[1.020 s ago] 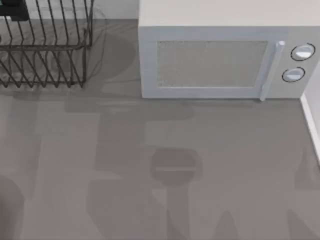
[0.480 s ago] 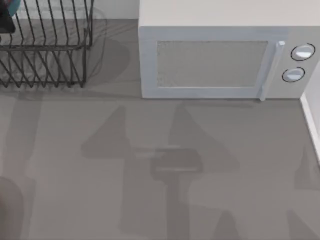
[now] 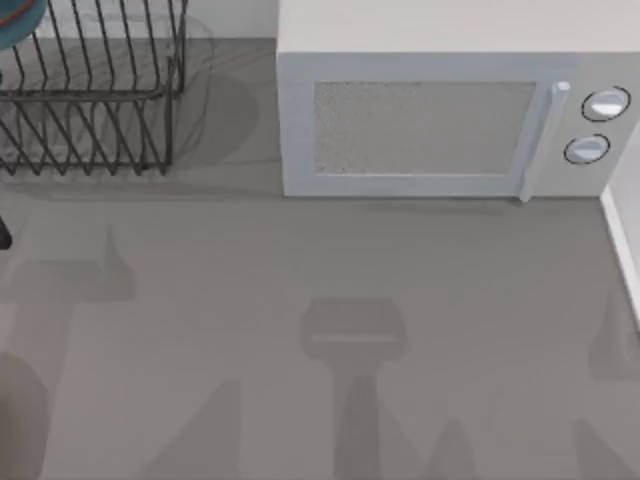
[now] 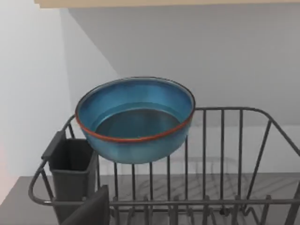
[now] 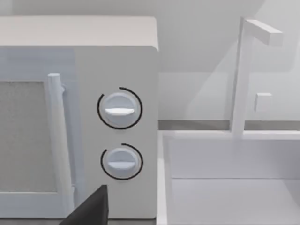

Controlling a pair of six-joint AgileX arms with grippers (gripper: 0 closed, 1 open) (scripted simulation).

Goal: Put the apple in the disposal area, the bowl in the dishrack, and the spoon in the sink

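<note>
In the dishrack (image 4: 220, 154), tilted among the black wires beside a dark cutlery cup (image 4: 72, 171): the bowl (image 4: 135, 118), teal-blue glaze, thin reddish rim. Right of the dishrack, a white microwave (image 3: 450, 110) on the grey desk (image 3: 330, 330). Tool openings: cannot tell.

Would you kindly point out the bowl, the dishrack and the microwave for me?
bowl (image 4: 135, 115), left wrist view, on its blue inside.
dishrack (image 3: 95, 95), top view, on its horizontal front wire.
microwave (image 3: 425, 125), top view, on its door window.
</note>
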